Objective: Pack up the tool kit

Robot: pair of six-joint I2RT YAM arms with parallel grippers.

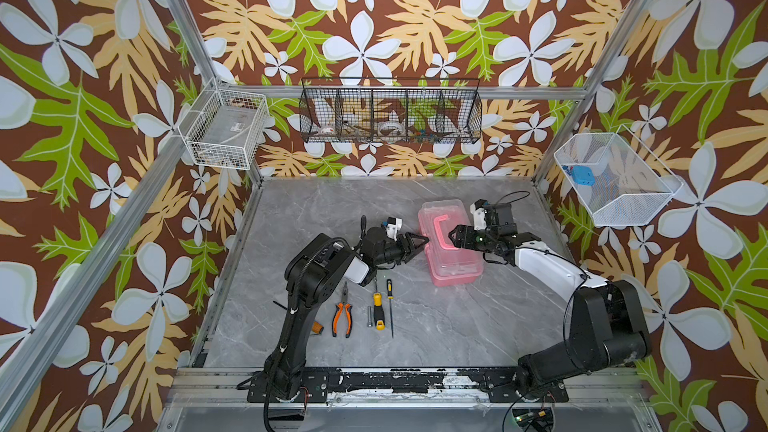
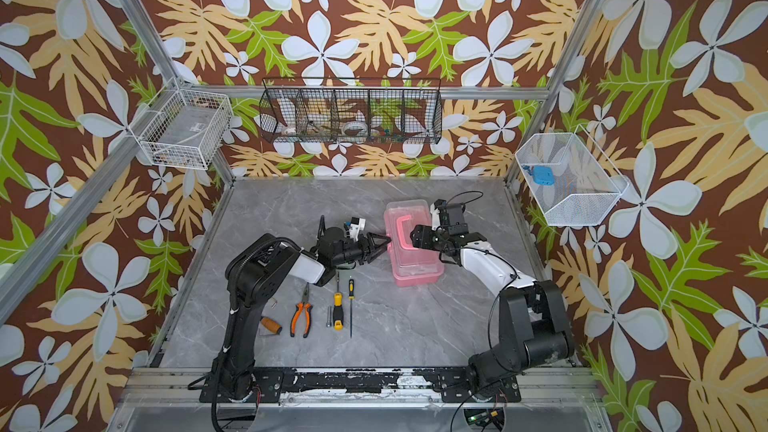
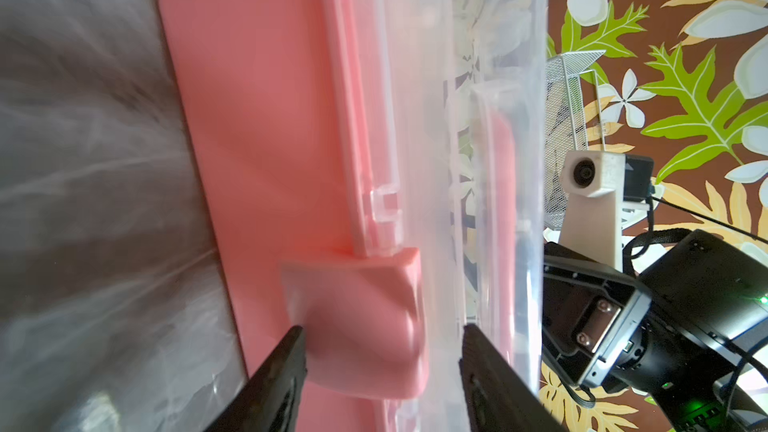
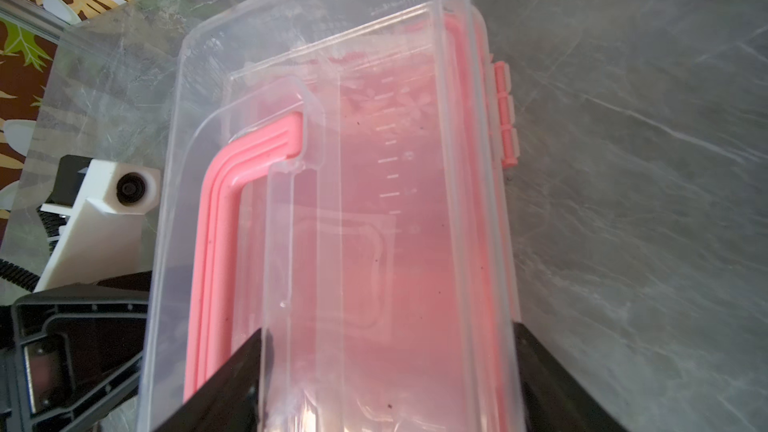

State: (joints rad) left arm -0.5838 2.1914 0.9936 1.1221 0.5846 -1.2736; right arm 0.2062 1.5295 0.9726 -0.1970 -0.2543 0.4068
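A grey marble table fills the floor of a cell with flowered walls. Two arms reach in from its near edge and meet at the case, one on each long side.

The case is pink and lies flat on the table, right of middle. Its clear lid is down, and the pink handle is folded flat into the lid's recess.

The left gripper is at the case's left side. In its wrist view the jaws stand partly apart around the pink latch. One finger is at the latch's outer edge and the other is against the lid's wall. Whether they press it cannot be told.

The right gripper is over the lid, jaws spread wide. One finger rests on the lid beside the handle and the other is at the hinge edge. It holds nothing.

The tools lie in a row on the table, outside the case and well apart from it, by the left arm. From left to right they are an orange-brown-handled tool, the pliers, a small metal bit, a thick screwdriver and a thin screwdriver.
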